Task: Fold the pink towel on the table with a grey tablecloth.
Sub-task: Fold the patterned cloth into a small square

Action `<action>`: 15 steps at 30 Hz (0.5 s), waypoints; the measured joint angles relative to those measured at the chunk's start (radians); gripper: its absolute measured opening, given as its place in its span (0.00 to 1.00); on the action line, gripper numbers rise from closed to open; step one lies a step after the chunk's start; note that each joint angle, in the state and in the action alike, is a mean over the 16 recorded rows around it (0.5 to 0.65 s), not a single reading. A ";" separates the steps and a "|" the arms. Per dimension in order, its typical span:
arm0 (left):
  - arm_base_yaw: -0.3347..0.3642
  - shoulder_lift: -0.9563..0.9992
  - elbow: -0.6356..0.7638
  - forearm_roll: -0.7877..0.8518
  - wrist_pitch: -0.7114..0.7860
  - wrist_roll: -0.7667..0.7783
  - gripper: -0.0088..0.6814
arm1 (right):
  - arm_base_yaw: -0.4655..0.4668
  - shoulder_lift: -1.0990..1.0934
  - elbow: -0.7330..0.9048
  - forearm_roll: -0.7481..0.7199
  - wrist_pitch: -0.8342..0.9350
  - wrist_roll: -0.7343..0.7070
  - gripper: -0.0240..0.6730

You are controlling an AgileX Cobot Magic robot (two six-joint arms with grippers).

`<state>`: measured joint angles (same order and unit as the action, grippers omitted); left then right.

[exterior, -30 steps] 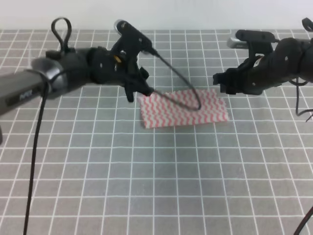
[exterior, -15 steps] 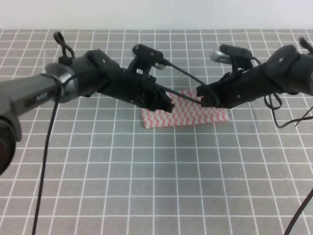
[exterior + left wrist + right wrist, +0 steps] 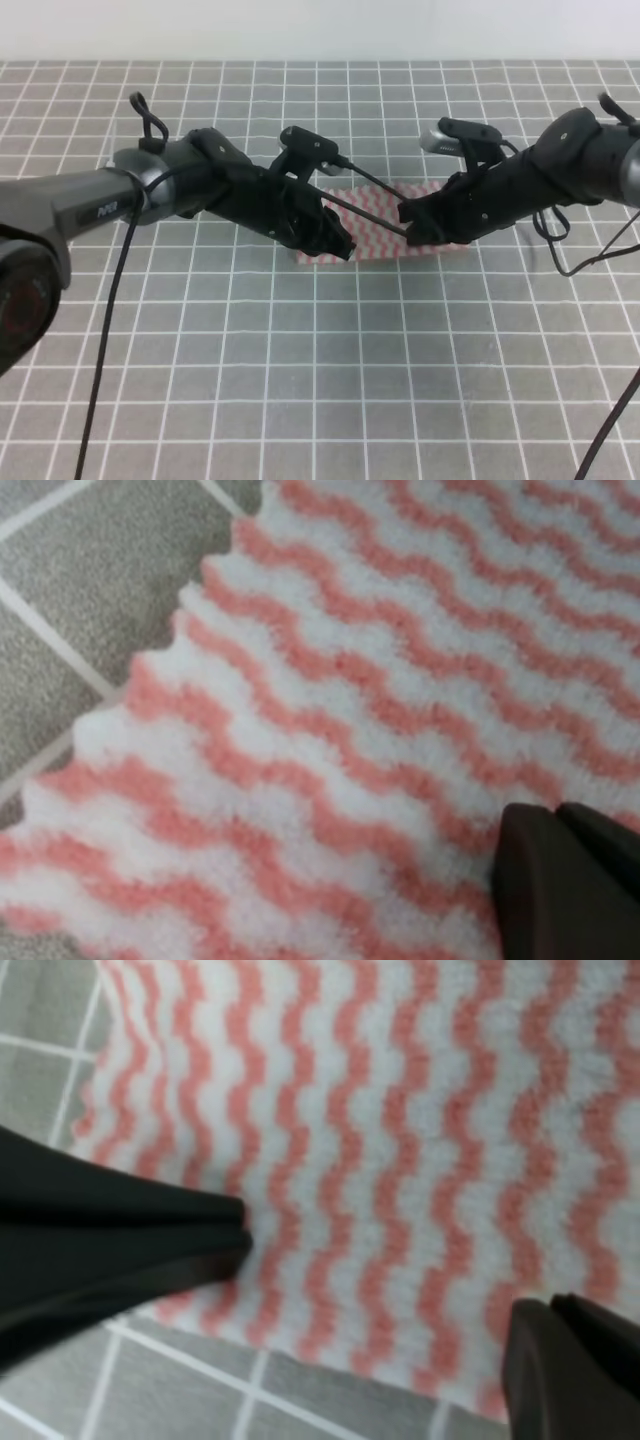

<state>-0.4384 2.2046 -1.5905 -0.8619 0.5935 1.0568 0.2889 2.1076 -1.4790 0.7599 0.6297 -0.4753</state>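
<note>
- Two arms lean low over the middle of the tabletop (image 3: 300, 380), a grey cloth with a white grid.
- Between them lies the towel (image 3: 385, 240), flat on the cloth, with wavy pink and white stripes and a scalloped edge; both arms cover much of it from above.
- Left claw (image 3: 338, 243) sits over the towel's near left part; whether it is clenched or released cannot be told from the high view, and its wrist view shows only one dark fingertip (image 3: 565, 880) at the lower right, over the towel.
- Right claw (image 3: 412, 228) is down over the towel's near right part; its wrist view shows dark fingers (image 3: 120, 1250) at left and right, well apart, so it looks released, with the towel lying between them.
- One black cable (image 3: 372, 185) runs between the two claws.
</note>
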 joint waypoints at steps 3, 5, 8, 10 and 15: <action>0.000 0.004 -0.001 0.012 0.003 0.000 0.01 | 0.000 -0.002 0.000 -0.030 0.003 0.015 0.01; 0.000 0.003 -0.002 0.021 0.004 0.000 0.01 | 0.000 -0.006 -0.001 -0.051 0.005 0.025 0.01; 0.000 -0.005 -0.007 0.036 0.001 0.001 0.01 | -0.001 -0.015 -0.007 -0.084 0.013 0.040 0.01; 0.000 -0.013 -0.013 0.045 -0.006 0.002 0.01 | -0.005 -0.022 -0.016 -0.104 0.021 0.050 0.01; 0.003 -0.033 -0.037 0.054 -0.034 0.003 0.01 | -0.022 -0.039 -0.052 -0.145 0.054 0.069 0.01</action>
<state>-0.4359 2.1716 -1.6277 -0.8077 0.5591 1.0595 0.2669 2.0687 -1.5310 0.6152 0.6838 -0.4058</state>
